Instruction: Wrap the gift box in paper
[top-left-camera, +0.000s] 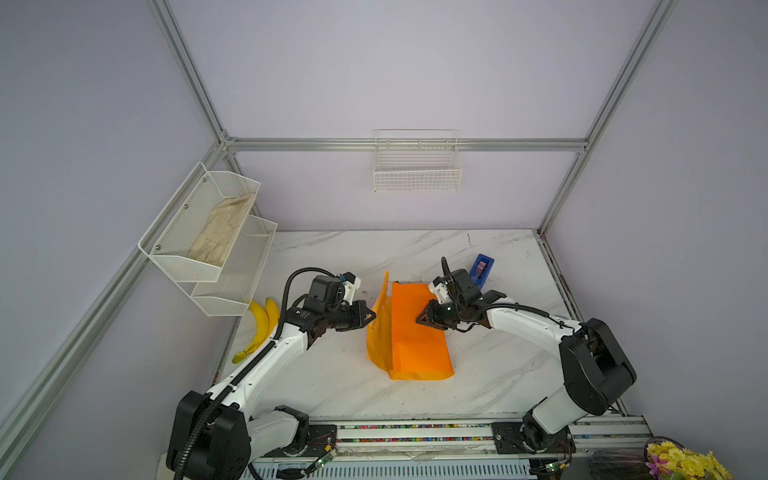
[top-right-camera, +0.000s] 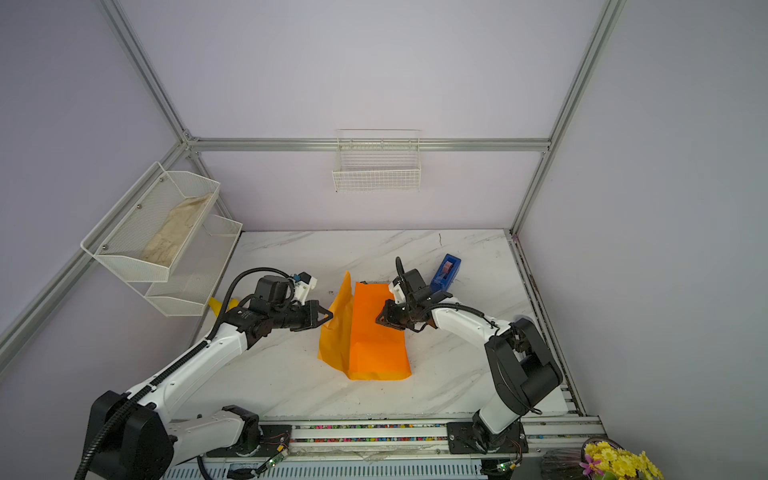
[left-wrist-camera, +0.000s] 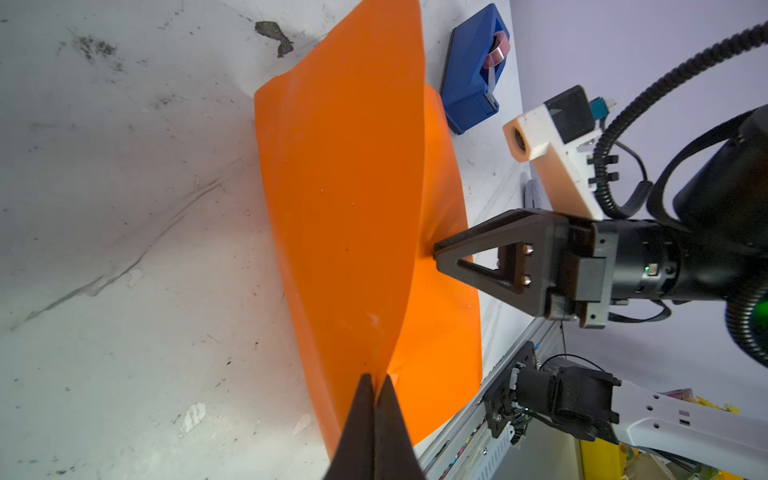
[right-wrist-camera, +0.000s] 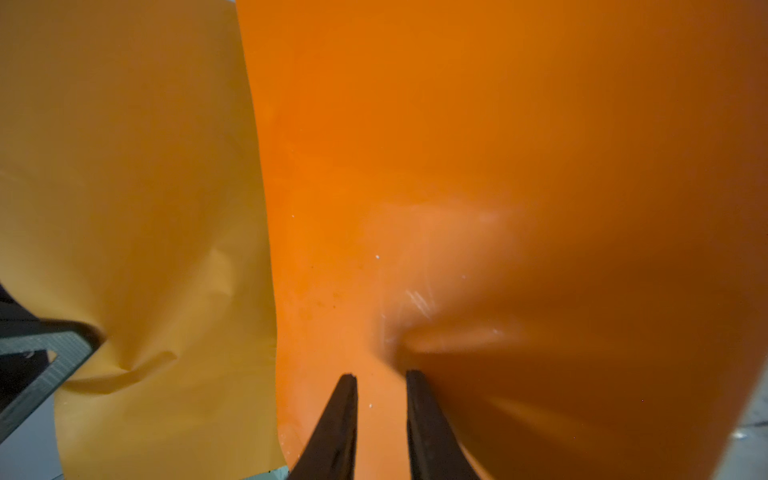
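Paper (top-left-camera: 415, 336) on tabletop (top-left-camera: 332, 386), just beside blue tape dispenser (top-left-camera: 482, 269), draped over boxy hump; gift box hidden. Left gripper (top-left-camera: 374, 317) clamped on raised paper flap, far side from dispenser. Right gripper (top-left-camera: 418, 319) jaws slightly apart, tips pressing paper top, dispenser side.

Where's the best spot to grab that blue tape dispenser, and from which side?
Probably grip the tape dispenser across its two long flat side walls, about mid-length, coming down from above. It sits upright on the table, narrow, with the roll in its open top, so those walls offer parallel faces. The right tool is nearest, though its tips rest on the paper.
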